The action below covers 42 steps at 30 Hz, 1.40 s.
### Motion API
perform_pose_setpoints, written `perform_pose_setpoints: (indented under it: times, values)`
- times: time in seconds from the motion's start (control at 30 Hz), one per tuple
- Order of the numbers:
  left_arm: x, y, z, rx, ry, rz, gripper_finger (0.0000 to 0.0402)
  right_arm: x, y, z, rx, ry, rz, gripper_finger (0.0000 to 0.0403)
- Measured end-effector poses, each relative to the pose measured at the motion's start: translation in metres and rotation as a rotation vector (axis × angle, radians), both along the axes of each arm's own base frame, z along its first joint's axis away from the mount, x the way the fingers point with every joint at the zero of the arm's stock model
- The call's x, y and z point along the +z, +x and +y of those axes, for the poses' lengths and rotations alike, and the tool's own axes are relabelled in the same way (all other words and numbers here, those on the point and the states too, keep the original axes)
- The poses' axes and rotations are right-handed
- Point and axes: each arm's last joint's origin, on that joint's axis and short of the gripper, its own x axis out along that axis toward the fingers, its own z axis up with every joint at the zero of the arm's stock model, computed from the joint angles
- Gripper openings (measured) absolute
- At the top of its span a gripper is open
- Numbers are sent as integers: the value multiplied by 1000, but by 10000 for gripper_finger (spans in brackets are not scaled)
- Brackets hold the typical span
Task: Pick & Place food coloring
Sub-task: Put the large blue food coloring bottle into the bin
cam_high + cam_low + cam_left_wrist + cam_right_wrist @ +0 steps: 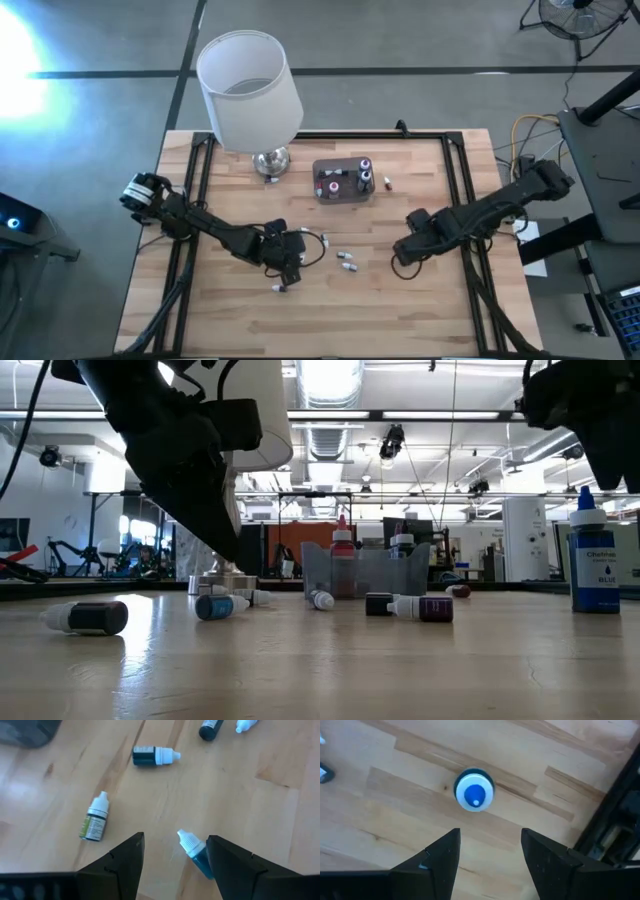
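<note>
**A:** Where does your food coloring stand?

**B:** A few bottles already stand in the grey box (344, 181) near the lamp (249, 90). Most are left: several bottles lie loose mid-table (346, 260), and one blue bottle (474, 789) stands upright under your right arm.

**A:** And your grippers?

**B:** Your left gripper (175, 862) is open, low over the wood, with a blue bottle (195, 854) lying below its fingers, not yet gripped. Your right gripper (490, 852) is open too, holding nothing, above the upright blue-capped one. I'd judge you're early on.
</note>
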Motion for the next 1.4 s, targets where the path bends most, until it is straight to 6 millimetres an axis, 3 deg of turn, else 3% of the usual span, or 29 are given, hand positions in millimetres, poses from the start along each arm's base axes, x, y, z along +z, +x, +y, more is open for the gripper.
perform_pose_setpoints:
  times: [0.23,0.53,1.1,1.4]
  values:
    - [1,1,0,1,-53,8,194,-19,16,6,35,-31,-9,206]
    - [2,2,1,20,-75,-1,194,-16,17,3,-22,-133,-63,206]
    - [1,2,2,31,-82,3,194,-30,15,1,-37,-127,-32,205]
    - [0,2,5,41,-78,6,194,-31,15,0,-35,-134,-32,157]
